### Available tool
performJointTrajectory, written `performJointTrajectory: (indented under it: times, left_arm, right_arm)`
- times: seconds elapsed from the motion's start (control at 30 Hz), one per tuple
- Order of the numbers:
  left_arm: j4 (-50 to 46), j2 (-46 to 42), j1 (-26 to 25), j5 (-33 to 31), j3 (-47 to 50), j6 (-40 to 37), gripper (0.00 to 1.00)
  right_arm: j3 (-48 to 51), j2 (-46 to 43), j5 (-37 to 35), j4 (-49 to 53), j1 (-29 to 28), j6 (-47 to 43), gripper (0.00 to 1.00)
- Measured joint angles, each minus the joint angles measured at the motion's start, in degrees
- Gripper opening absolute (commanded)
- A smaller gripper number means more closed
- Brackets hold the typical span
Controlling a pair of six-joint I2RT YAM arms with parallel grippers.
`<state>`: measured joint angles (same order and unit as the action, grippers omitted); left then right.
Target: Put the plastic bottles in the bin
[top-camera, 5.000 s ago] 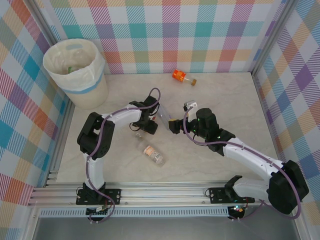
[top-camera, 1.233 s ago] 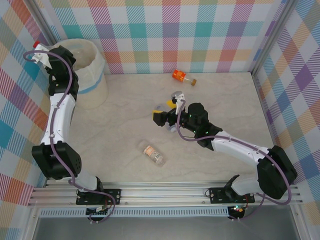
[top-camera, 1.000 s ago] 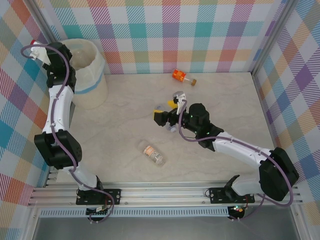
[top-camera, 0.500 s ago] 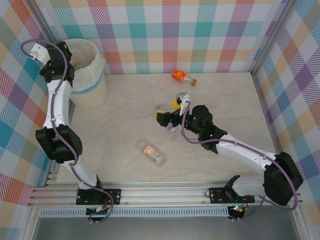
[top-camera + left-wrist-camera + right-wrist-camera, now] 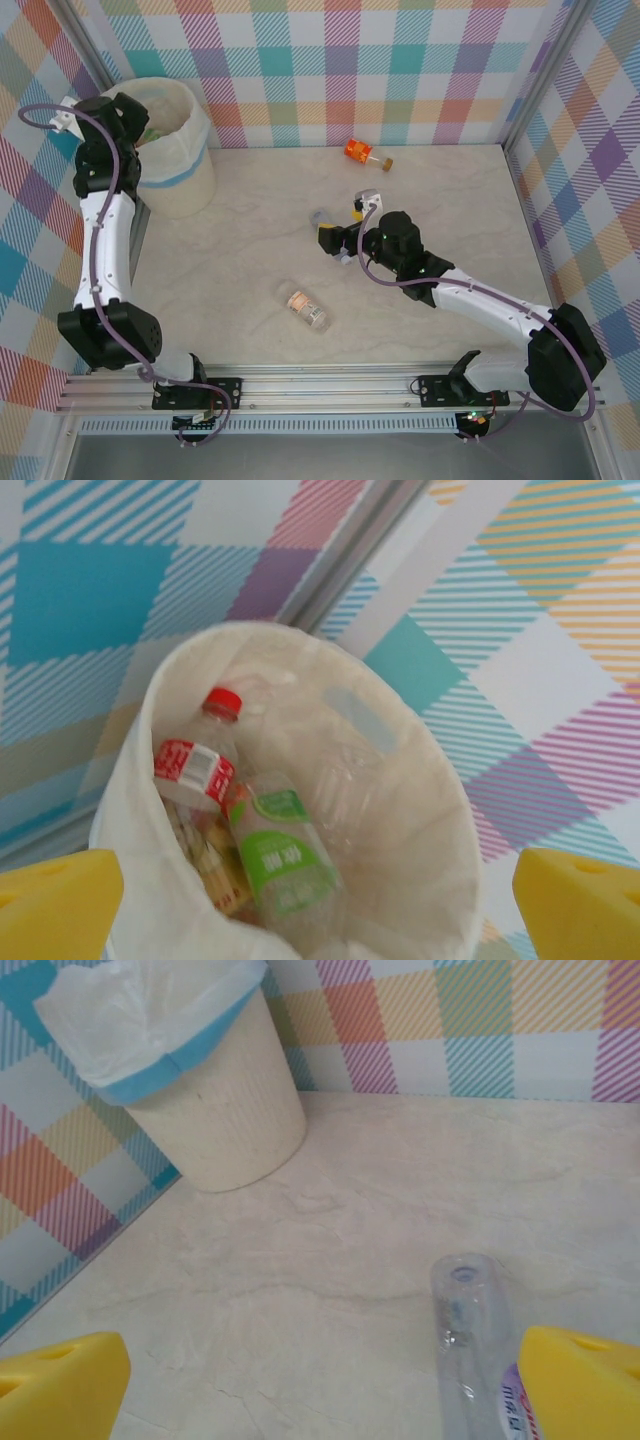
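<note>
The left gripper (image 5: pixel 318 905) hangs wide and empty over the bin (image 5: pixel 192 120) at ten o'clock, where a red-labelled bottle (image 5: pixel 195 770) and a green-labelled bottle (image 5: pixel 280 865) lie. The right gripper (image 5: pixel 320 1385), equally wide, faces a clear bottle (image 5: pixel 470 1330) mid-table (image 5: pixel 230 260). That bottle sits toward four o'clock in the wrist view, seemingly just inside one jaw. The gripper should sidestep to centre the bottle's body before closing.

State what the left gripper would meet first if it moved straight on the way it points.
Probably the clear plastic bottle with the green label, lying inside the round cream-white bag-lined bin; depth is unclear.
</note>
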<state>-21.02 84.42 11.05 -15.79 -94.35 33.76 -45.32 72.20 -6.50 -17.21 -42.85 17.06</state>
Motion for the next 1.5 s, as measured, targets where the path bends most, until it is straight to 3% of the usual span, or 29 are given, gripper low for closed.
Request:
performJointTrajectory:
  times: [0.23,0.47,0.7,0.93,1.5]
  left_arm:
    - [-0.1,-10.1,-7.1,3.9,11.0,1.1,1.00]
    - [0.3,-17.9,-15.0,6.4,21.1,1.5,1.00]
    - [0.2,-18.2,-16.1,12.8,25.4,1.5,1.00]
    - [-0.1,-18.3,-22.2,16.3,30.4,1.4,1.00]
    - [-0.7,-19.2,-23.3,26.2,41.0,0.8,1.00]
  right_arm:
    - [-0.2,0.1,-3.5,6.8,0.0,-3.3,1.00]
    - [-5.7,5.1,-2.7,18.8,0.1,-8.0,1.00]
    - [-10.6,11.0,0.5,27.1,1.8,-7.7,1.00]
    - [-17.2,20.6,5.5,36.4,6.0,-6.4,1.00]
    - [-21.9,32.7,7.3,38.0,6.4,-8.3,0.99]
